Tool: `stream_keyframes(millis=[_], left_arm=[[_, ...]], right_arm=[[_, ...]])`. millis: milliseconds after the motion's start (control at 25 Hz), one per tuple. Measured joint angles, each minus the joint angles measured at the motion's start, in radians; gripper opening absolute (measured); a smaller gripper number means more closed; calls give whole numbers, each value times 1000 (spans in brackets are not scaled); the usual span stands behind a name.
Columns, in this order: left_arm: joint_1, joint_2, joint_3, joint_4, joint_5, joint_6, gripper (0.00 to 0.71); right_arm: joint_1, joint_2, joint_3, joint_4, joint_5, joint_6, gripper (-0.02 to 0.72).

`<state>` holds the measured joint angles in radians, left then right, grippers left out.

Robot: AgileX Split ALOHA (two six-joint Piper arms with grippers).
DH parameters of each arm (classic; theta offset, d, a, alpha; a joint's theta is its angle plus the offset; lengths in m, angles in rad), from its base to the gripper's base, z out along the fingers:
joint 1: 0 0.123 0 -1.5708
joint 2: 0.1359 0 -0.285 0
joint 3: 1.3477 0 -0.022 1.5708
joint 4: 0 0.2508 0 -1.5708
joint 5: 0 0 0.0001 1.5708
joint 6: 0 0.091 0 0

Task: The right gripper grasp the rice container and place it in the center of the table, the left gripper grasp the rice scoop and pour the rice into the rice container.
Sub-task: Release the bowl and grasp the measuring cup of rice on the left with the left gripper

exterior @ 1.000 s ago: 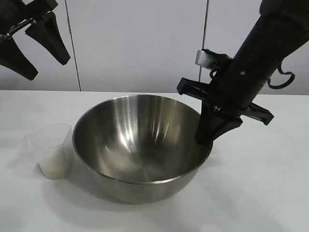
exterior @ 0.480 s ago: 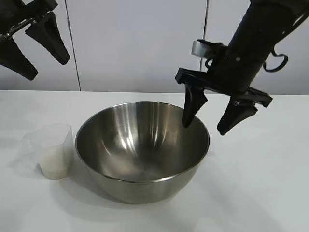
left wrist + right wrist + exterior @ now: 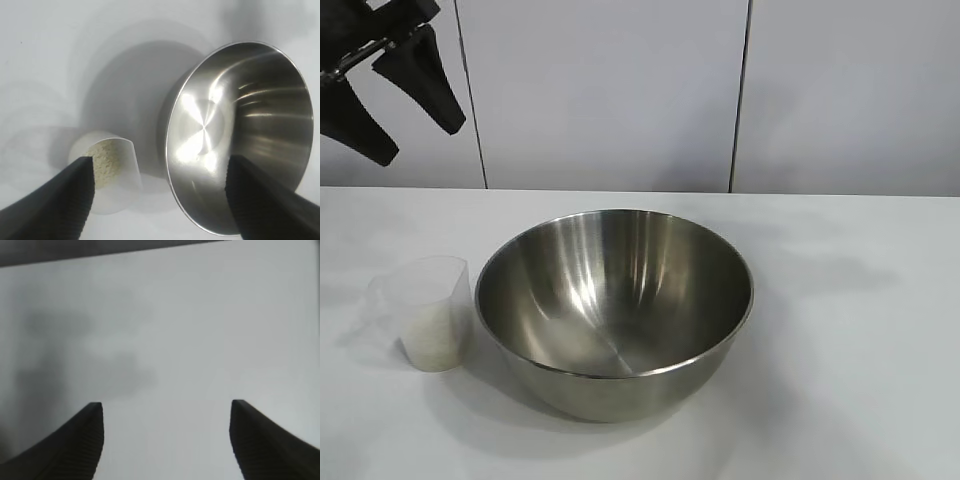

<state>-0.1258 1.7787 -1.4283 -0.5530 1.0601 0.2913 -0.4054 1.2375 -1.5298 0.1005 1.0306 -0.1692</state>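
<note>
- One stainless-steel mixing bowl, the rice container, sat upright and empty around the middle of the white table, nothing gripping it.
- One clear plastic measuring cup, the rice scoop, stood at the bowl's 9 o'clock in the exterior view, just beside it. Couldn't tell if they touched.
- One small load of rice sat low in that cup, white grains.
- Left gripper hung up at about 10 o'clock from the bowl, well above the table, its two fingers spread apart and holding nothing. Its wrist view looked down on cup and bowl between those fingers.
- Right gripper was out of the exterior shot; its own camera showed two fingers apart over bare table, empty.
</note>
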Motion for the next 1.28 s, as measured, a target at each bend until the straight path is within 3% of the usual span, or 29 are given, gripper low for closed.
stream_keyframes(millis=[200, 480, 920, 1040, 1280], left_arm=[[0, 0, 0, 0, 0, 0, 532], [0, 0, 0, 0, -1, 0, 532], [0, 0, 0, 0, -1, 0, 532], [0, 0, 0, 0, -1, 0, 532], [0, 0, 0, 0, -1, 0, 532]], right_arm=[[60, -356, -5, 95, 26, -61, 473], [165, -797, 147, 167, 53, -71, 473], [212, -1193, 769, 39, 71, 10, 473], [212, -1244, 873, -7, 71, 50, 473], [269, -1256, 992, -22, 70, 61, 473]])
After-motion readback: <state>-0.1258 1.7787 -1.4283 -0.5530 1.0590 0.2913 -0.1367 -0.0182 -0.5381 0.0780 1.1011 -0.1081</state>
